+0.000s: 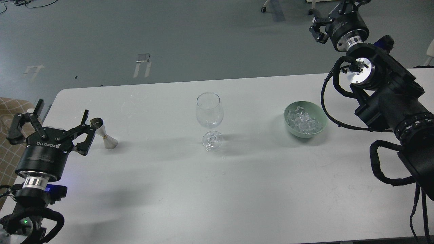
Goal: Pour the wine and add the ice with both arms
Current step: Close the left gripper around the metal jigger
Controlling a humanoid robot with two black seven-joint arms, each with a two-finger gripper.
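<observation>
The ice [304, 122] lies heaped as clear cubes in a pale green bowl [321, 118] standing on the white table [217, 189], well to the right of the wine glass [209, 118]. The wine glass stands upright near the table's middle; no wine sits in it. Well to the left of the wine glass a small metal jigger [103, 133] stands on the table, its mouth turned up.

The left claw hangs left of the wine glass, its two fingers spread wide and holding nothing; one fingertip looks close to the jigger's rim, though its height over the rim and any contact cannot be told. The right claw [330, 17] is raised far to the right of the wine glass, beyond the table's far edge, partly cut off by the view's top edge, so its fingers' stance cannot be told.
</observation>
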